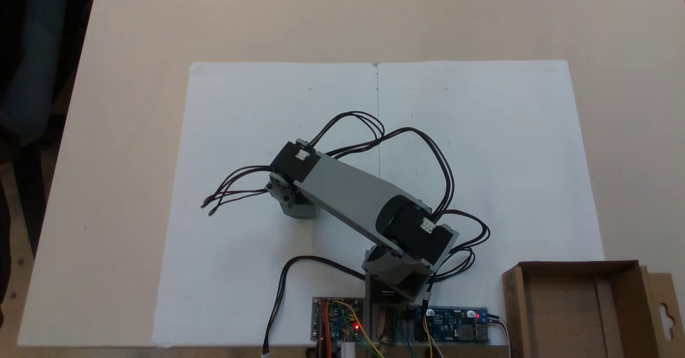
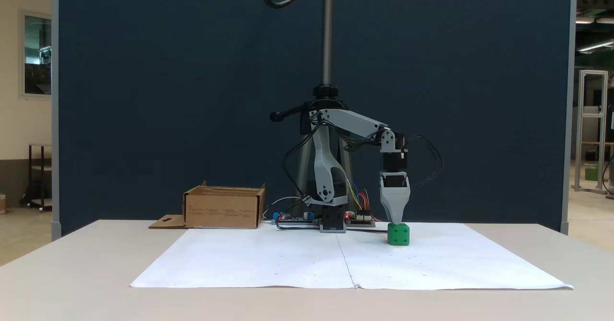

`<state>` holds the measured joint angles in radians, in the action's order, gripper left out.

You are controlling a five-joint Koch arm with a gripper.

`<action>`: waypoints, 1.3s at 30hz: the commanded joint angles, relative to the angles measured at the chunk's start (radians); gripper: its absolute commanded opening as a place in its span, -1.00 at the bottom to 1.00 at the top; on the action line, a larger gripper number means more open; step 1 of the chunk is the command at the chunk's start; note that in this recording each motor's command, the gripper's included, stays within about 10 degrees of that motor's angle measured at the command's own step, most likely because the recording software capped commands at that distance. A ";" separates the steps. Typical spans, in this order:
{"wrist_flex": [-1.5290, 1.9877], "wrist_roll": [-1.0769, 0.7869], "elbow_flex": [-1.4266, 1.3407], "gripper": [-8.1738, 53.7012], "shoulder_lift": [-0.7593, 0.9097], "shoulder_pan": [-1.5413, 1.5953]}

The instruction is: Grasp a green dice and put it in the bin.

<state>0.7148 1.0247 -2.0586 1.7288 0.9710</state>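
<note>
The green dice (image 2: pixel 398 234) sits on the white paper, right of the arm's base in a fixed view from the front. My gripper (image 2: pixel 397 221) points straight down with its tapered tip at the top of the dice. Its jaws line up one behind the other, so I cannot tell whether they are apart or whether they touch the dice. From above, the wrist (image 1: pixel 293 172) and forearm cover the dice. The bin (image 1: pixel 562 315), a shallow brown cardboard box with a hang-hole flap, stands beside the arm's base; from the front the bin (image 2: pixel 223 209) is at the left.
Two circuit boards (image 1: pixel 337 320) (image 1: pixel 455 328) with lit red LEDs and loose wires lie by the arm's base (image 2: pixel 333 218). Black cables (image 1: pixel 235 189) loop out from the wrist. White paper (image 1: pixel 481 160) covers the table's middle. A camera pole (image 2: pixel 326 33) rises behind the arm.
</note>
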 commanded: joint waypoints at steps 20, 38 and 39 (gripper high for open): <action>-0.103 0.075 0.017 0.63 -0.135 0.057; -0.112 0.075 -0.012 0.60 -0.189 0.054; -0.112 0.075 -0.015 0.60 -0.189 0.054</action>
<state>0.6213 1.0247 -2.0693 1.5294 1.0109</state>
